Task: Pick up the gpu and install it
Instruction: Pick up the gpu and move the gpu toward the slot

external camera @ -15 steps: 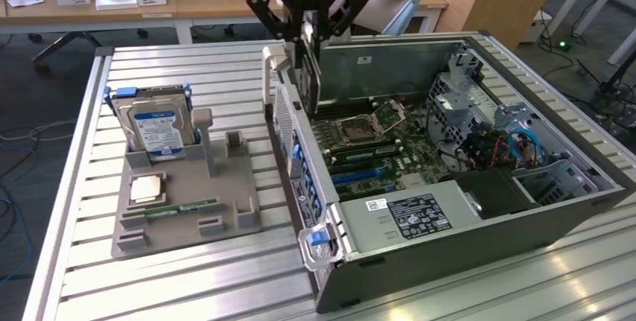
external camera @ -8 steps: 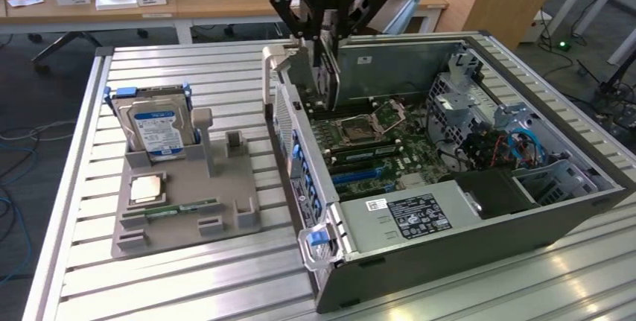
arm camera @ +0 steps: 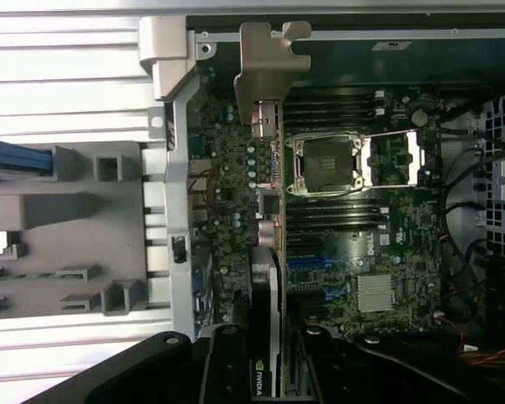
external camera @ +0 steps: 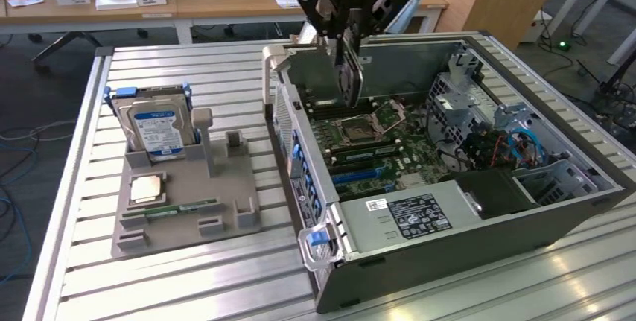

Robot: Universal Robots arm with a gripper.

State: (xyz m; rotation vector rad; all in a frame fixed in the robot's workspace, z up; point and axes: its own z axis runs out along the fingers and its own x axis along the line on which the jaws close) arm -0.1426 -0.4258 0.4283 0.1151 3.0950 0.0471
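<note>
Slatted aluminium table (external camera: pixel 179 276) carries two items. Larger: a grey metal computer case (external camera: pixel 447 254), lying on its side with the side panel off and the green motherboard (external camera: pixel 398 150) exposed. Beside it, toward the exterior view's left, stands a grey plastic holder tray (external camera: pixel 189 217).

Black gripper (external camera: pixel 348 34) (arm camera: pixel 261 362) hangs over the case, fingers pinching the gpu (external camera: pixel 350 83) (arm camera: pixel 269 210), a thin dark card with a silver end bracket. The card stands on edge over the motherboard, beside the processor socket; contact with the board cannot be determined.

The tray holds an upright silver hard drive with blue-white label (external camera: pixel 157 131) and a narrow green memory stick (external camera: pixel 184 208).
</note>
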